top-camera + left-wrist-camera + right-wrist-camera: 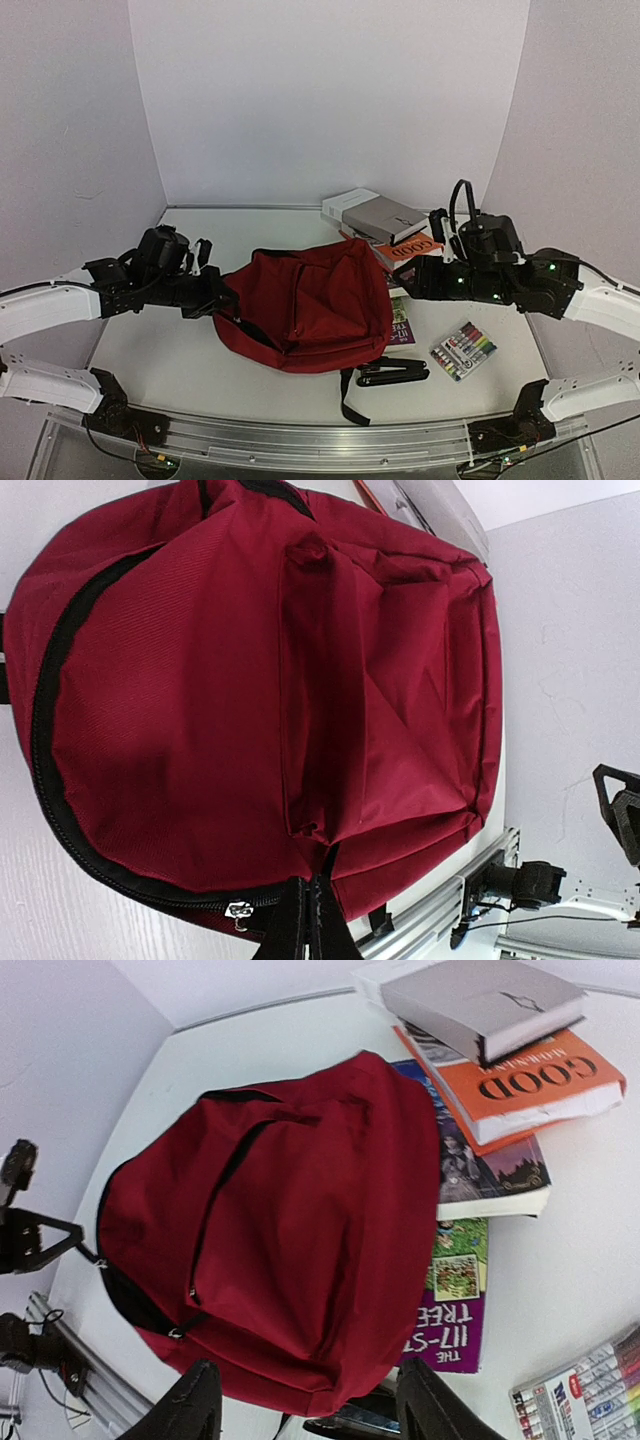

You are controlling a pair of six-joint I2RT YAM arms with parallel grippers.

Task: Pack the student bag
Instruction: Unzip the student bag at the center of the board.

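Red bag [305, 305] cloth may slip from my left hand [310, 892], pinched shut at the zip [238, 911], before my wide-open, empty right hand [308, 1372] finds the opening.

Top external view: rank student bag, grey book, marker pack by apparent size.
1. student bag, by far the largest.
2. grey book.
3. marker pack, smallest here; it lies nearer the camera than the book, so the true gap is unsure.
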